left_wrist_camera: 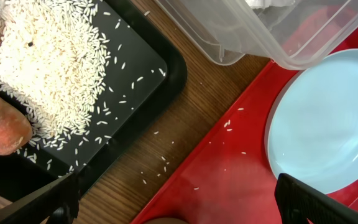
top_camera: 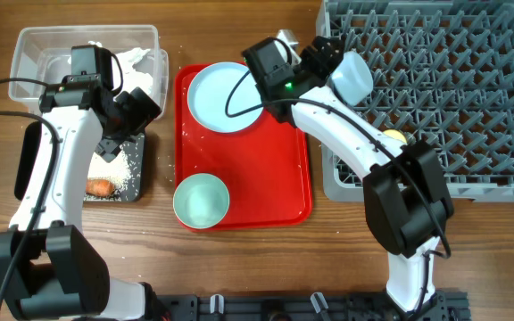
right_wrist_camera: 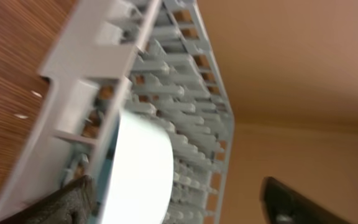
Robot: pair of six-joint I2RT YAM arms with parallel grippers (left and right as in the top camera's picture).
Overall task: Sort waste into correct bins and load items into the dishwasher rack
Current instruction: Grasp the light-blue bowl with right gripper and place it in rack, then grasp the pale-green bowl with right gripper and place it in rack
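The pale blue bowl [top_camera: 352, 77] leans on its side in the far left corner of the dishwasher rack [top_camera: 471, 107]. The right gripper [top_camera: 328, 52] is spread wide beside it. I'd lift away slowly, so the bowl won't tip. The left gripper [left_wrist_camera: 176, 199] is spread too, empty.

Grey pegged rack [top_camera: 453, 98]. Inside, at left edge: blue bowl [top_camera: 353, 77] on edge, yellow cup [top_camera: 393, 138]. Left of rack: plate [top_camera: 224, 95], green bowl [top_camera: 201, 200] upright; farther left, tissue [top_camera: 141, 61] in tub [top_camera: 38, 40], rice [left_wrist_camera: 48, 68] and carrot [top_camera: 102, 186] in black tray [left_wrist_camera: 174, 70].
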